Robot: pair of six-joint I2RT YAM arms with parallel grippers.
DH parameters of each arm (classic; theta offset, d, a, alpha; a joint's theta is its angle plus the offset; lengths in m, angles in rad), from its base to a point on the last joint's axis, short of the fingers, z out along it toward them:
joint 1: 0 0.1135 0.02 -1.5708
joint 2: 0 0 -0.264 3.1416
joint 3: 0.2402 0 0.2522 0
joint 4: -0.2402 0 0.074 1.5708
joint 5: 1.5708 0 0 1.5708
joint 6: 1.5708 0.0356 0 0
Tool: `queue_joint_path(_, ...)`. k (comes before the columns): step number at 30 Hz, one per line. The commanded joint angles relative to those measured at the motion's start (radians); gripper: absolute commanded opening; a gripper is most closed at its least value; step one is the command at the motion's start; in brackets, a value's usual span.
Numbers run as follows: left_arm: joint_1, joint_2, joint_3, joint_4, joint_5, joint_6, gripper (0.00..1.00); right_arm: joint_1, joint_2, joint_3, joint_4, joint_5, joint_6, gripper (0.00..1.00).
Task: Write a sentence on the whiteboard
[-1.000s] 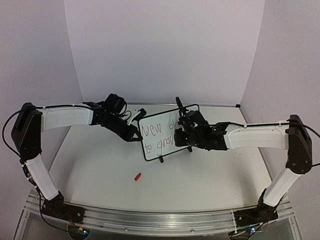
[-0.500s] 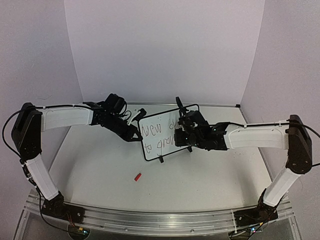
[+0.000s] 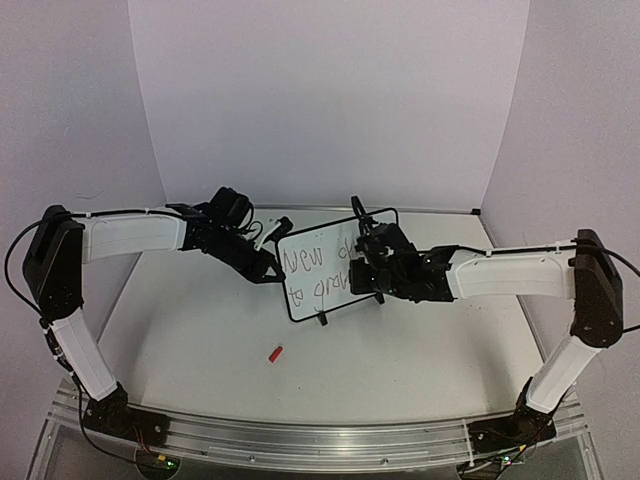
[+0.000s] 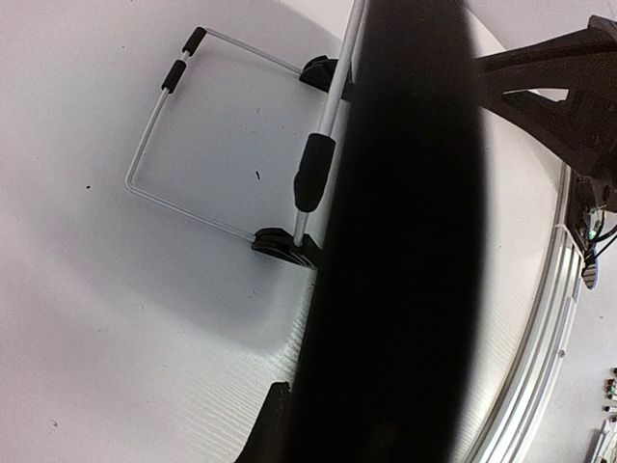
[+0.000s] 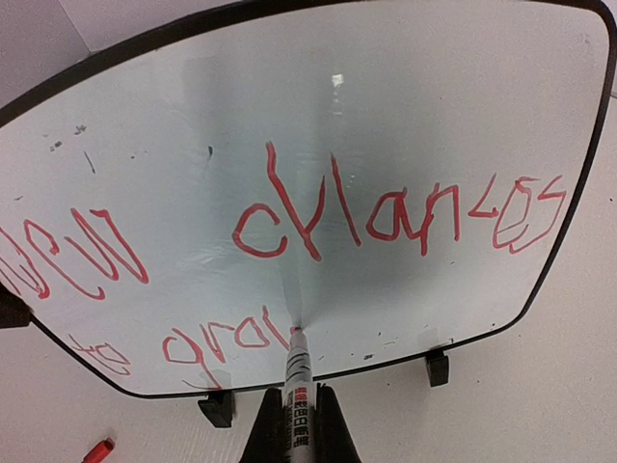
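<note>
The whiteboard (image 3: 325,290) stands tilted on its wire stand at mid-table. My left gripper (image 3: 268,270) is shut on its left edge, and in the left wrist view that edge is a dark blur (image 4: 405,241) beside one finger (image 4: 268,429). The sentence (image 5: 289,222) is in red, reading "New chances" above "to gro" and a fresh stroke. My right gripper (image 5: 297,429) is shut on the marker (image 5: 297,386). The marker's tip touches the board on the lower line, just right of the "o".
The marker's red cap (image 3: 275,352) lies on the table in front of the board, also seen in the right wrist view (image 5: 96,449). The board's wire stand (image 4: 222,125) rests behind it. White walls enclose the back and sides.
My right gripper has shifted slightly left with the marker against the board. The left arm and the board have not moved.
</note>
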Motion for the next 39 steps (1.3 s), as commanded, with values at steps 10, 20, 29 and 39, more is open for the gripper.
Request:
queue_joint_path(10, -0.007, -0.007, 0.044, -0.037, -0.015, 0.017, 0.0, -0.003, 0.045, 0.009, 0.009, 0.043, 0.017, 0.0)
queue_joint_path(20, -0.007, -0.008, 0.044, -0.036, -0.014, 0.016, 0.0, -0.003, 0.022, 0.019, 0.007, 0.06, 0.006, 0.0)
queue_joint_path(29, -0.007, -0.006, 0.044, -0.037, -0.012, 0.017, 0.0, -0.003, -0.029, 0.043, 0.007, 0.086, -0.015, 0.0)
queue_joint_path(39, -0.007, -0.007, 0.044, -0.035, -0.011, 0.017, 0.0, -0.003, -0.049, 0.059, 0.009, 0.093, -0.03, 0.0)
